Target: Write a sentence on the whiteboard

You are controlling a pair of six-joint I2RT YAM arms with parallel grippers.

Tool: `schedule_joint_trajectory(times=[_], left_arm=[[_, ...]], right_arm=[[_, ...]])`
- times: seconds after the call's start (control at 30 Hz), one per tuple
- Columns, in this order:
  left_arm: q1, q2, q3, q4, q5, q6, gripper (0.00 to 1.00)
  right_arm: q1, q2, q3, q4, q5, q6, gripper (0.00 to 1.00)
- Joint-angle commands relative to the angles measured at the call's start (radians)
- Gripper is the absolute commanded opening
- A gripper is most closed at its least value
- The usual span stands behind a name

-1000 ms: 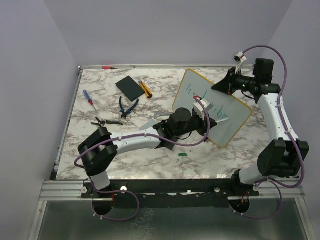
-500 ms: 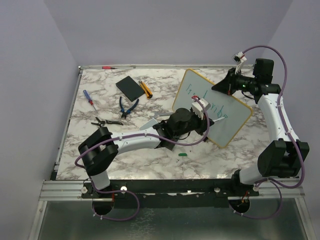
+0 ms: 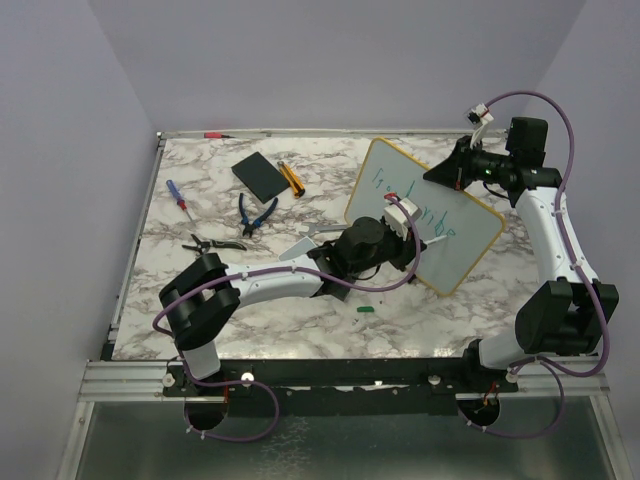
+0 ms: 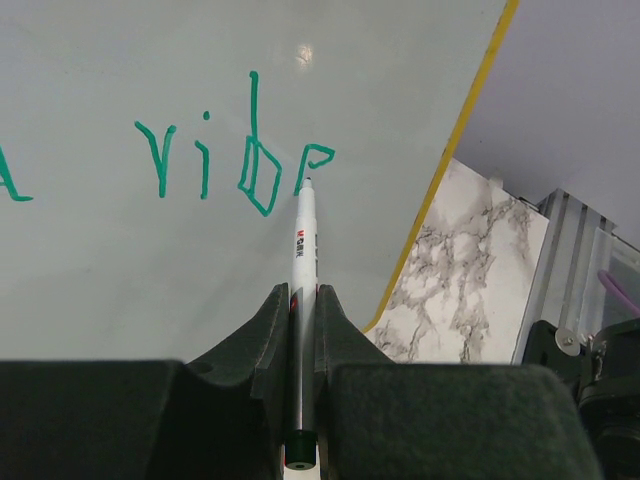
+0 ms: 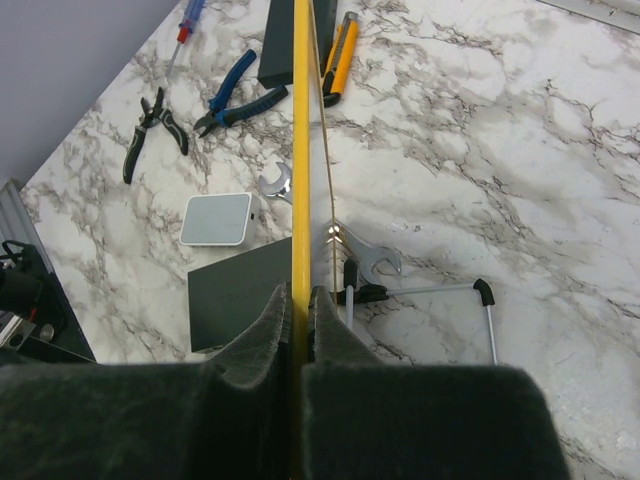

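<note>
Leaning whiteboard (image 3: 462,250), long axis far-left to near-right; marker (image 4: 304,255) tip touching.

The left arm (image 3: 270,285) and the right arm (image 3: 555,240) are built of white links joined by black, rounded joint housings. A purple cable (image 3: 572,130) is looped loosely along each. The left gripper (image 4: 303,300) and the right gripper (image 5: 298,300) are formed of matte black, tapered fingers.
</note>
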Motion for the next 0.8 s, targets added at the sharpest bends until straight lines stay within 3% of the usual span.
schedule_joint_trajectory(times=[0.0,0.77], left_arm=[[0.004,0.017,-0.007,-0.017,-0.045,0.017,0.0],[0.004,0.054,0.023,-0.023,-0.016,0.014,0.0]], right_arm=[[0.012,-0.012,-0.026,-0.091,-0.033,-0.004,0.01],[0.012,-0.014,-0.026,-0.091,-0.032,-0.004,0.01]])
